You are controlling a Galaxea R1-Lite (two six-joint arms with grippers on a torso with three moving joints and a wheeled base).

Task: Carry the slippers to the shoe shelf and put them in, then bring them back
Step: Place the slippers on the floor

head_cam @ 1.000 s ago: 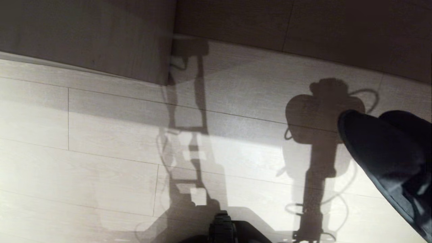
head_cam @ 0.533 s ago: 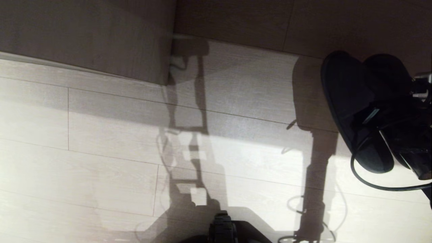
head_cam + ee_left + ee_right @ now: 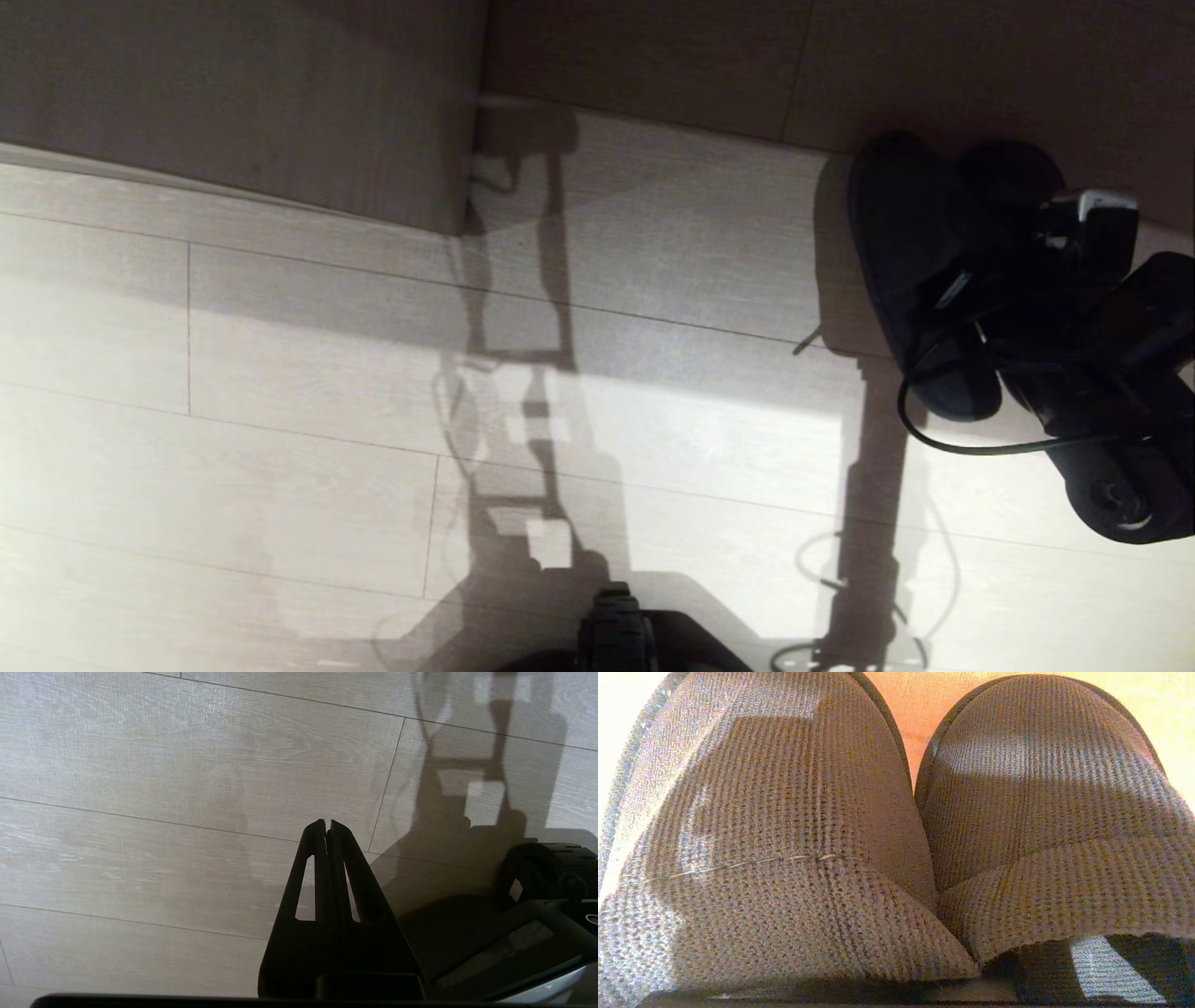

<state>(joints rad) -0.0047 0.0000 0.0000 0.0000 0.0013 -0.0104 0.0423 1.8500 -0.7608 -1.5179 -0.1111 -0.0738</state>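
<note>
In the head view the pair of dark grey slippers [image 3: 910,261] hangs side by side at the far right, toes toward the back panel. Their shadow lies close beside them on the floor. My right gripper [image 3: 1004,308] is shut on the slippers where the two toe bands meet. In the right wrist view the knitted toe bands [image 3: 784,826] fill the picture and hide the fingers. My left gripper [image 3: 327,823] is parked over bare floor, shut and empty. I cannot tell whether the shaded wood-grain panel [image 3: 233,93] at the back is the shoe shelf.
Pale plank floor [image 3: 280,420] spreads across the middle and left, crossed by my own shadow. A darker wood-grain face [image 3: 840,65] runs along the back right, just beyond the slippers. My base [image 3: 616,635] shows at the bottom edge. A black cable [image 3: 934,439] loops off the right arm.
The right arm has swung forward and down, carrying the slippers from close under the camera at the right edge to a spot near the back panel. The arm itself has come into view.
</note>
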